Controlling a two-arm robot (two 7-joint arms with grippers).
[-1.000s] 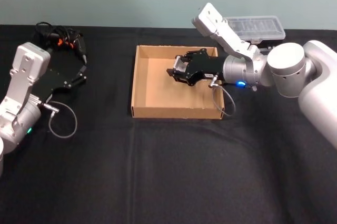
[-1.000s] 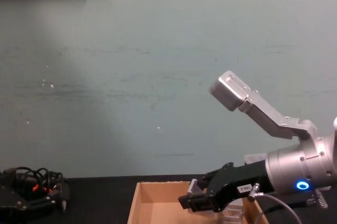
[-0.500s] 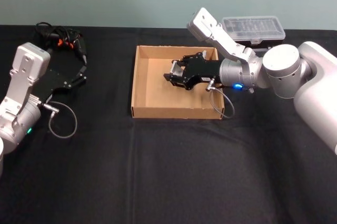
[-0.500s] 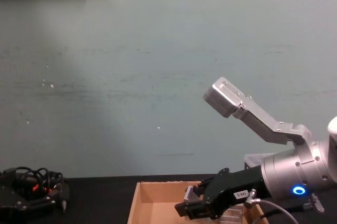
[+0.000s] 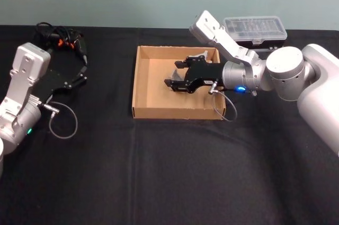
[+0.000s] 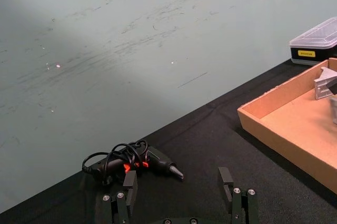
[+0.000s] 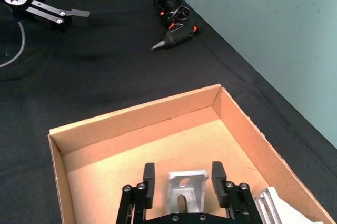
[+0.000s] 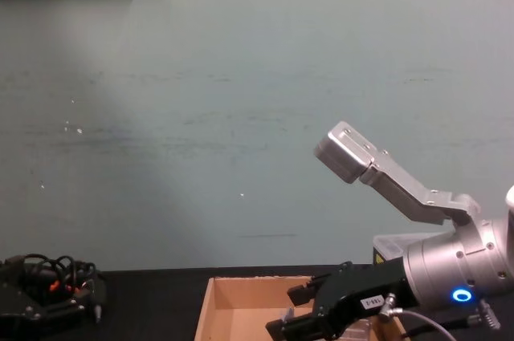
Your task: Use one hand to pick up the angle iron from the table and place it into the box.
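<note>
Right wrist view: I am seeing the right end effector (image 7: 184,182) standing wide, fingers straddling the angle iron (image 7: 185,190) inside the box (image 7: 95,129). Judged rigid, slick metal; I am favouring its flat flanges.

- box (image 5: 140,84): tan cardboard
- table (image 5: 169,172): matte black
- angle iron (image 7: 185,191): silver-grey metal
- right gripper (image 5: 172,75): black, silver-grey arm with a blue light
- case (image 5: 256,27): black, clear lid
- glue gun (image 7: 174,33): black with orange marks
- wall (image 8: 241,116): pale teal
</note>
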